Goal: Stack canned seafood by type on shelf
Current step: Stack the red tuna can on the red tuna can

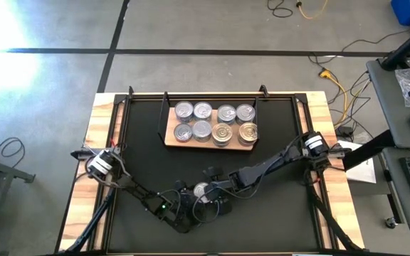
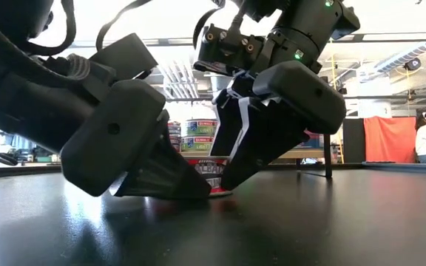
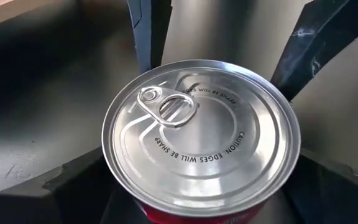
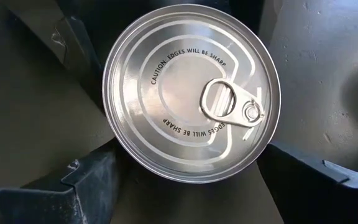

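You have both grippers at one silver-topped can (image 1: pixel 201 190) on the black mat (image 1: pixel 276 128), near edge, centre. The left gripper (image 1: pixel 191 203) and right gripper (image 1: pixel 212 186) each straddle it, fingers spread wide. Eight cans fill the shelf (image 1: pixel 171 140) at the far side.

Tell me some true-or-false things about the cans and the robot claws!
1. Eight cans sit on the shelf. True.
2. The can between both claws has a gold top. False: its top is silver, with a pull tab.
3. That can stands on the black mat. True.
4. The left claw is far away near the shelf. False: it is at the can, like the right claw.
5. The gold-topped cans are on the shelf's left end. False: they are toward its right end.
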Available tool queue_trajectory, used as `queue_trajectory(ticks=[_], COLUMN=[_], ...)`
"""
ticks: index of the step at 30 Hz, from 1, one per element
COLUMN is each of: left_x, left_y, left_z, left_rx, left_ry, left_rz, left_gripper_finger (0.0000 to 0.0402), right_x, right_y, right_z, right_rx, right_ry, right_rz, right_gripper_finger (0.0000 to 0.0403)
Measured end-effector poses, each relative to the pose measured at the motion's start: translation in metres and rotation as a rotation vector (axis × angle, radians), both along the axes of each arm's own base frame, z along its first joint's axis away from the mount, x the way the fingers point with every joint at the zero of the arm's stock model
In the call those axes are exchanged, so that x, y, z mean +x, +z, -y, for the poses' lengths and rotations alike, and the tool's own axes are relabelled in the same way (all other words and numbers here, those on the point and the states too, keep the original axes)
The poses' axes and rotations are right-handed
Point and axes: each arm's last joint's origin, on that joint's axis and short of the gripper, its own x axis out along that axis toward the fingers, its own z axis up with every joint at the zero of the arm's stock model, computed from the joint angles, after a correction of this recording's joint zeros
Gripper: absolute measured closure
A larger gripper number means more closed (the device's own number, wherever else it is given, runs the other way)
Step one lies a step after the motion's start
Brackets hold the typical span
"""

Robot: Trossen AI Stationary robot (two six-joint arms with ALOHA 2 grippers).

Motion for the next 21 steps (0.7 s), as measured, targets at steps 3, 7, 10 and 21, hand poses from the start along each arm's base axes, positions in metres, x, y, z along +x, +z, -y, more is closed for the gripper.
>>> queue_trajectory(ticks=[3,7,10,21], left_x=[0.0011,0.0032,0.0046,0.0042], left_y=[0.0000,0.0001,-0.0015,-0.0026], left_z=[-0.0013,-0.0038,-0.0057,-0.0065], left_rx=[-0.013,-0.008,0.007,-0.020], left_ry=[0.006,0.001,-0.002,0.073], left_rz=[0.008,0.002,-0.005,0.037], left_gripper_finger=[0.0002,0.0002,0.0001,0.0032], right_x=[-0.0001,-0.0002,-0.0003,-0.0016], right_y=[-0.0003,-0.0005,-0.0007,-0.0015], right_z=[0.0001,0.0001,0.0001,-0.0003], right_rx=[-0.002,-0.005,-0.004,-0.018], right_ry=[0.006,0.013,0.014,0.020], right_rz=[0.000,-0.001,-0.002,-0.015], right_gripper_finger=[0.0070,0.0069,0.0066,0.0062])
